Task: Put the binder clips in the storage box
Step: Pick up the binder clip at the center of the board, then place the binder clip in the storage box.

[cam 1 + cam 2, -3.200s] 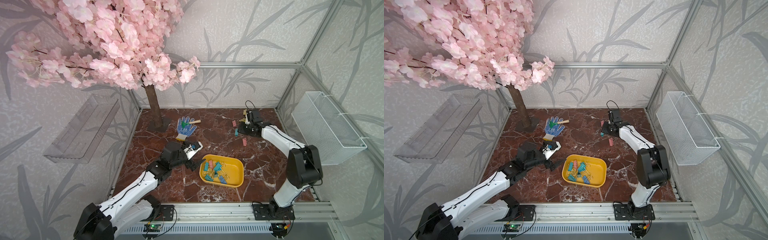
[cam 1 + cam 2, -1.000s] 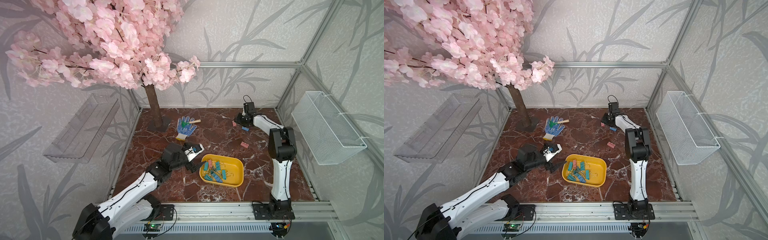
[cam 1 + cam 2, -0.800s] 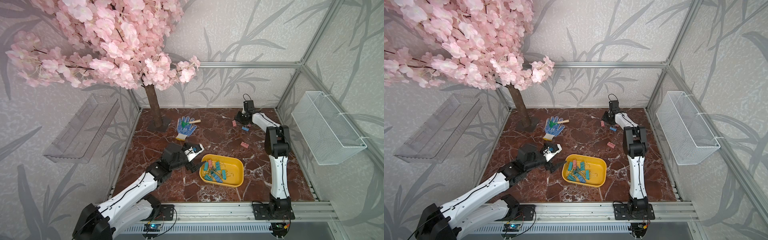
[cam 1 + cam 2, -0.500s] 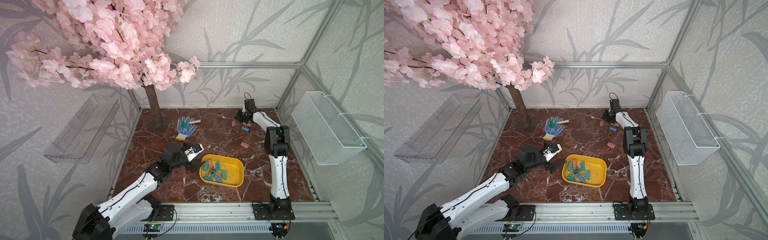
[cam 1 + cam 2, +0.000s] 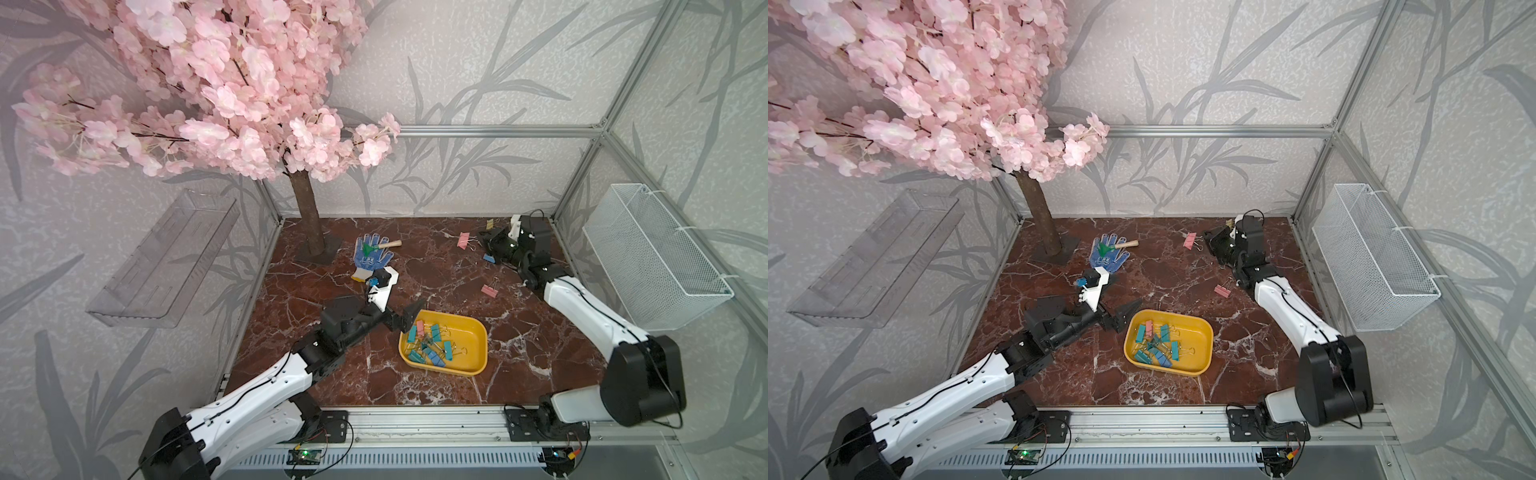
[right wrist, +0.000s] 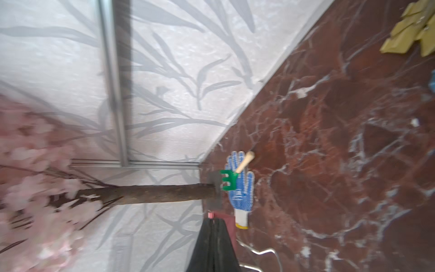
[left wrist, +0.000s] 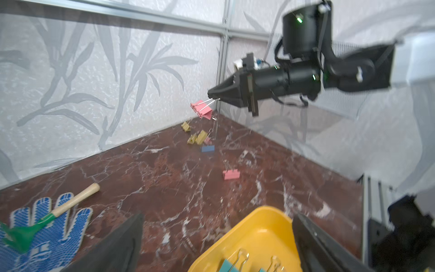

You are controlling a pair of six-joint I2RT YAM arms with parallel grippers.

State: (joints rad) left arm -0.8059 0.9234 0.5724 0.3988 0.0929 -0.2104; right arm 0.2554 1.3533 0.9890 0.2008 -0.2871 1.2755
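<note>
Left wrist clearest — right gripper (image 7: 212, 96) pinches clip (image 7: 202, 109)

The red-brown marble desk (image 5: 415, 266) carries the yellow storage box (image 5: 467, 332) near its front middle, a blue-dotted glove (image 5: 371, 257) farther back and the flat tree base (image 5: 328, 252) at its far left corner. Loose binder clips (image 5: 1222, 290) lie toward its far right: a pink clip (image 5: 489, 290), a blue clip (image 5: 488, 258) behind it, and a few yellow clips (image 7: 199, 137) close to the back wall.
</note>
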